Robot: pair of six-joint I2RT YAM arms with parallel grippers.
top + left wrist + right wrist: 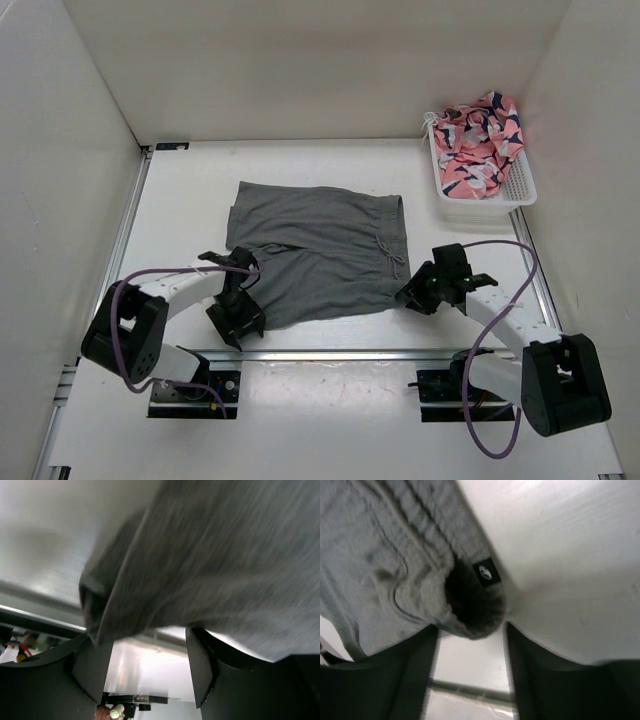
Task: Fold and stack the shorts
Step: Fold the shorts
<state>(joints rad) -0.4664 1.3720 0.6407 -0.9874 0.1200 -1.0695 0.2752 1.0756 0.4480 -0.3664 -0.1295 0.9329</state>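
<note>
Left gripper (147, 650), right gripper (470, 635) spread, straddling shorts (320, 250) edges.

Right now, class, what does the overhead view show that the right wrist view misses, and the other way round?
Only the overhead view: both arms, the whole shorts laid out, and a white basket of pink patterned cloth at the far right. Only the right wrist view: a small black label on the bunched waistband corner, which sits between the right gripper fingers. Both: grey shorts on the white table.
</note>
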